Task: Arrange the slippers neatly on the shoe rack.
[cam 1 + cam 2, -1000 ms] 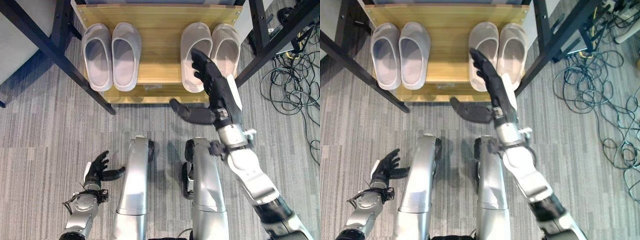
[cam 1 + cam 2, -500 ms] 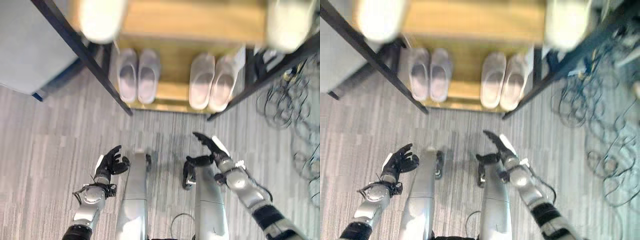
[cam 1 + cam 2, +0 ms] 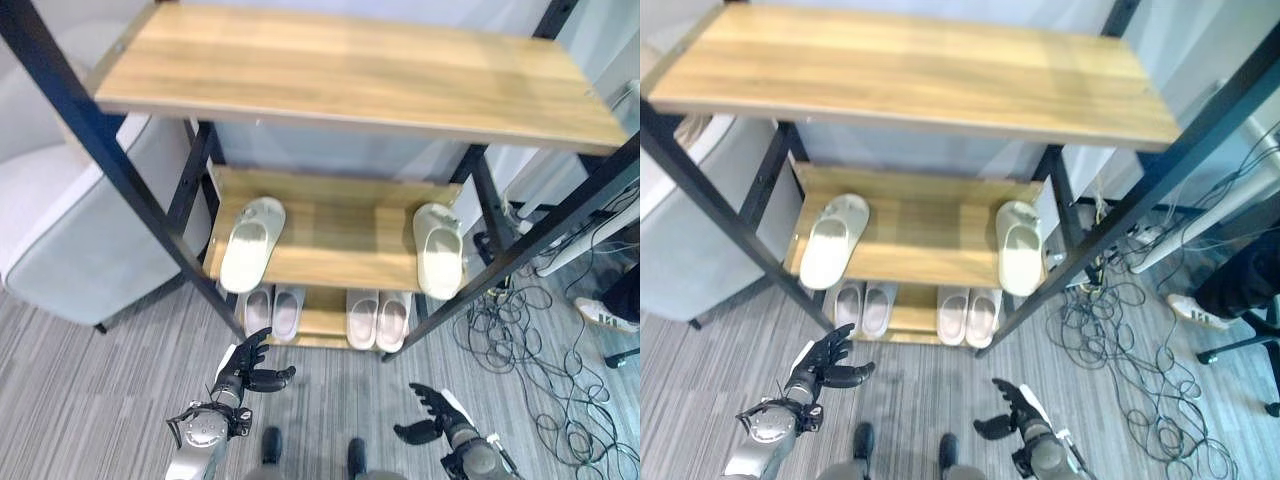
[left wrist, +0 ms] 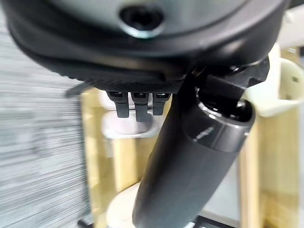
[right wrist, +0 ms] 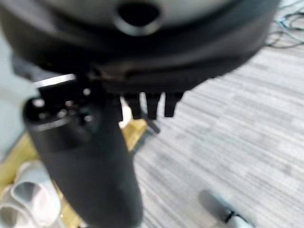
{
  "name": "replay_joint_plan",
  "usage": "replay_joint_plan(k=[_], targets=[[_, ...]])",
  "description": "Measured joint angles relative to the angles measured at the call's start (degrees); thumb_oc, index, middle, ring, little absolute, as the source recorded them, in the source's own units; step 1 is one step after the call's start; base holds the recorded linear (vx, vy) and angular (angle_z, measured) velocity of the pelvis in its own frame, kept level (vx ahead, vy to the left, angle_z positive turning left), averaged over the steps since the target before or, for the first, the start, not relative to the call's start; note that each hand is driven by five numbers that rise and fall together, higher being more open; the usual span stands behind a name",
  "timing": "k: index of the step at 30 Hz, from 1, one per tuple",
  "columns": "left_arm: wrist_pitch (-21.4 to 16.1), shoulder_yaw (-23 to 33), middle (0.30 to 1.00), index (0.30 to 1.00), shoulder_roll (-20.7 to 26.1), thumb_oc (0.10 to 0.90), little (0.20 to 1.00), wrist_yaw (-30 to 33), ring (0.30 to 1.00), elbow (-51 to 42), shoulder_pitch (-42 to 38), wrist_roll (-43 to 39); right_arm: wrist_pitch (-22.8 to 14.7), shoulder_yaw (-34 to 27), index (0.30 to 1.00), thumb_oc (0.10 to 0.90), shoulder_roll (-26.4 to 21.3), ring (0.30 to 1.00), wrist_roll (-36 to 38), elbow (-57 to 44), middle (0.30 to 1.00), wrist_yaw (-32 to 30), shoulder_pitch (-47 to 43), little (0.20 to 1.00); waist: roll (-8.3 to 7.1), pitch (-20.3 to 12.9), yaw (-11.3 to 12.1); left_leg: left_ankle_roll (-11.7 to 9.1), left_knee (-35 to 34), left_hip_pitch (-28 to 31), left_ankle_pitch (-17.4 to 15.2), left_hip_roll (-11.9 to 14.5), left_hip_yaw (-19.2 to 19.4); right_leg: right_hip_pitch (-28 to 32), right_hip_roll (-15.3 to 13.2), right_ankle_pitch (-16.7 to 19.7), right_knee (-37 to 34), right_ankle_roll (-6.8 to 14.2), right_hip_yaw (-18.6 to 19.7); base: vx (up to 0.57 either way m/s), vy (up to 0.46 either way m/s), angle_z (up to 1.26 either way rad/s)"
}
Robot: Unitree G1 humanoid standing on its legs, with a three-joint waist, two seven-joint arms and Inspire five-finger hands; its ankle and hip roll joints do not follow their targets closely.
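My left hand [image 3: 243, 371] is raised well above the carpet, fingers spread and relaxed, thumb out to the side, holding nothing. My right hand [image 3: 432, 418] is likewise empty, fingers loosely extended, thumb apart, above the grey striped carpet [image 3: 90, 400]. Both hands are well apart from the shoe rack [image 3: 330, 90] and touch nothing.

Ahead stands the rack: black metal frame, three wooden shelves. The top shelf carries nothing visible. On the middle shelf, one pale slipper [image 3: 250, 243] lies at the left end and another pale slipper [image 3: 438, 247] at the right end, well apart from each other, toes toward the back, heels overhanging the front edge slightly. On the bottom shelf, a left pair of slippers [image 3: 272, 310] sits side by side, touching or nearly so; a right pair of slippers [image 3: 379, 318] sits likewise, with a gap between the pairs.

A grey upholstered seat [image 3: 70, 240] stands just beside the rack's left side. Loose cables [image 3: 520, 330] lie tangled on the floor to the right. A person's white shoe [image 3: 602, 314] shows at the far right.
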Motion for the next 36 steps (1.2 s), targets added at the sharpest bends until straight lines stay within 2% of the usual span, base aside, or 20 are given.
replay_joint_plan(k=[5, 10, 20, 24, 27, 32, 36], targets=[[0.1, -1.4, 0.900, 0.900, -0.1, 0.800, 0.900, -0.1, 0.900, -3.6, 0.2, 0.4, 0.0, -0.5, 0.900, 0.800, 1.5, 0.900, -0.7, 2.0, 0.900, 0.9, -0.1, 0.900, 0.08, -1.2, -0.4, 0.0, -1.3, 3.3, 0.0, 0.0, 0.5, 4.1, 0.1, 0.4, -3.3, 0.0, 0.1, 0.07, -0.032, -0.01], [0.0, -1.5, 0.900, 0.900, -0.8, 0.800, 0.900, -0.1, 0.900, -12.9, 0.1, -0.6, 0.0, -1.1, 0.900, 0.800, 1.9, 0.900, -1.1, 5.0, 0.900, 0.9, -0.8, 0.900, 1.56, -2.4, -1.1, -0.3, -1.5, 3.9, 0.1, 0.5, 1.1, 4.3, 0.7, 0.6, -3.3, -0.1, 0.7, 0.03, -0.045, -0.05], [0.0, -0.4, 0.900, 0.900, -0.6, 0.800, 0.900, 0.2, 0.900, -18.9, -0.1, -1.0, 0.7, -1.0, 0.900, 0.800, 1.9, 0.900, -1.1, 6.5, 0.900, 0.9, 2.9, 0.900, 3.38, -3.8, -1.5, -0.4, -1.6, 4.2, 0.0, 0.6, 2.6, 3.6, 1.0, 1.5, -3.8, 0.2, 3.0, 0.03, -0.027, -0.10], [-0.2, 1.2, 0.900, 0.900, -0.5, 0.800, 0.900, 2.8, 0.900, -18.8, -3.5, 2.1, 0.9, -1.0, 0.900, 0.800, 1.7, 0.900, -1.1, 6.4, 0.900, 0.9, 2.9, 0.900, 4.00, -4.2, -2.0, -0.4, -1.6, 4.2, 0.1, 0.5, 2.7, 3.5, 0.9, 1.6, -3.7, 0.2, 3.1, 0.01, -0.005, -0.01], [-0.2, 1.5, 0.900, 0.900, 3.5, 0.800, 0.900, 4.5, 0.900, -16.8, -8.2, 5.9, 1.0, -0.4, 0.900, 0.800, 1.1, 0.900, -1.1, 6.3, 0.900, 1.0, 2.4, 0.900, 4.31, -4.3, -2.9, -0.5, -1.6, 3.7, 0.2, 0.5, 2.9, 2.9, 1.1, 1.7, -3.7, 0.2, 3.2, 0.00, 0.002, -0.03], [-0.3, 0.9, 0.900, 0.900, 6.5, 0.800, 0.900, 6.6, 0.900, -14.2, -14.2, 10.4, 1.2, 0.8, 0.900, 0.800, -0.9, 0.900, -1.0, 6.1, 0.900, 1.5, 2.3, 0.900, 4.71, -4.0, -3.3, -0.6, -1.6, 3.2, 0.2, 0.5, 2.9, 2.5, 1.1, 2.1, -3.4, -0.2, 3.2, 0.00, 0.000, 0.00], [-0.5, -1.7, 0.900, 0.900, 12.1, 0.800, 0.900, 8.2, 0.900, -9.1, -19.2, 14.7, 1.2, 1.3, 0.900, 0.800, -1.6, 0.900, -0.8, 6.2, 0.900, 1.5, 1.1, 0.900, 4.99, -3.6, -4.0, -0.8, -1.5, 2.5, 0.4, 0.6, 2.9, 1.7, 1.2, 2.2, -3.4, -0.2, 3.2, -0.02, 0.008, 0.00]])
